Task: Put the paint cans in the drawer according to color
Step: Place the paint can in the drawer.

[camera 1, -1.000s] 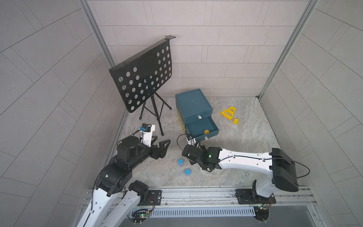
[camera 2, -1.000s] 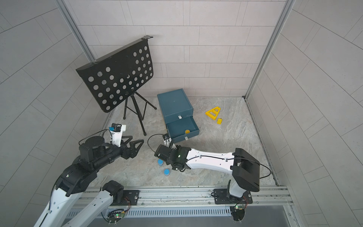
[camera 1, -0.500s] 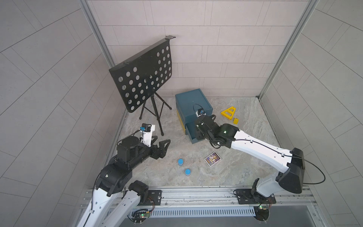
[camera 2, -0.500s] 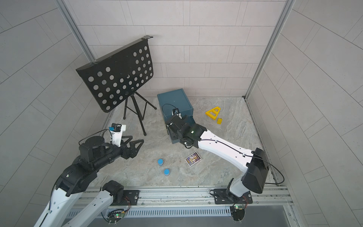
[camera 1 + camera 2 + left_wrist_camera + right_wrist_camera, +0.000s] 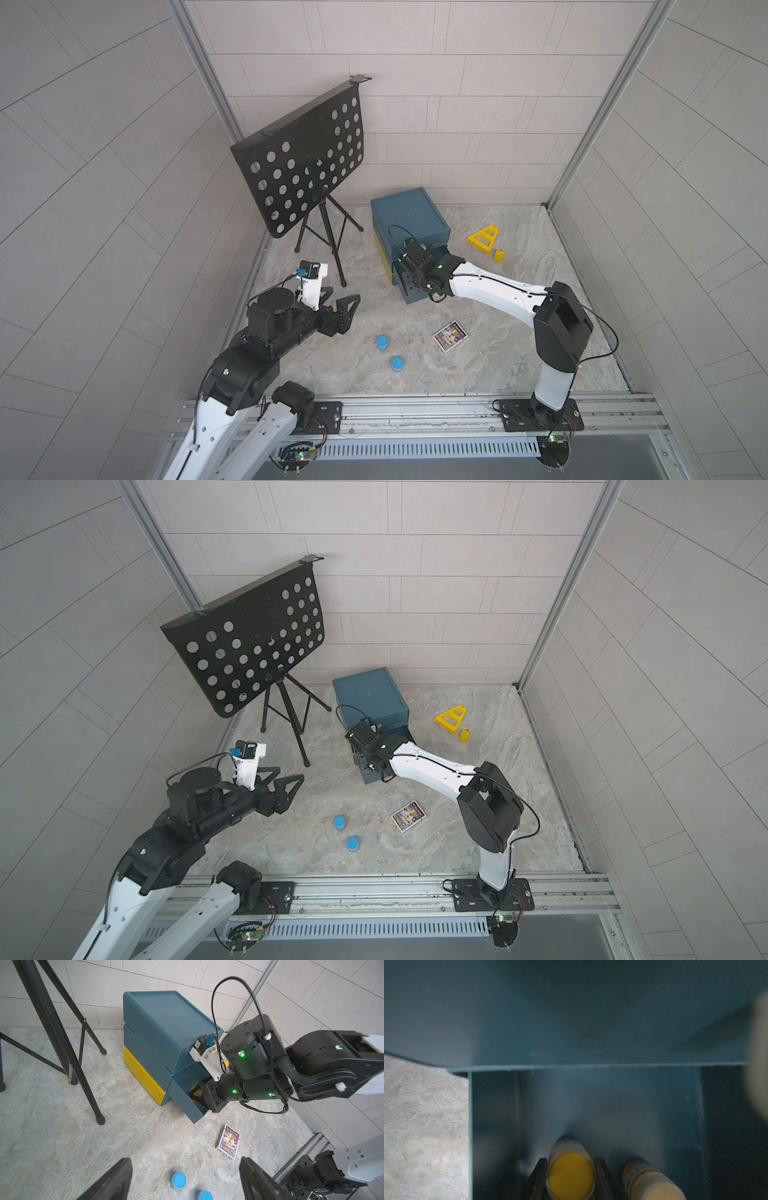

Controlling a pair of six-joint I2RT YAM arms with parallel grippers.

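2 blue cans [image 5: 382, 342] are standing at 6 o'clock of the drawer [image 5: 182, 1097]. Inside, the right gripper [image 5: 570, 1169] is pinching a yellow can [image 5: 571, 1176]; the left gripper [image 5: 343, 295] is spread.

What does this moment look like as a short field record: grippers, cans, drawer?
right gripper: in the open drawer, shut on the yellow-topped can
second can: beside it in the drawer, top pale and blurred
blue cans: two, upright, outside the drawer
left gripper: open, empty, away from the drawer
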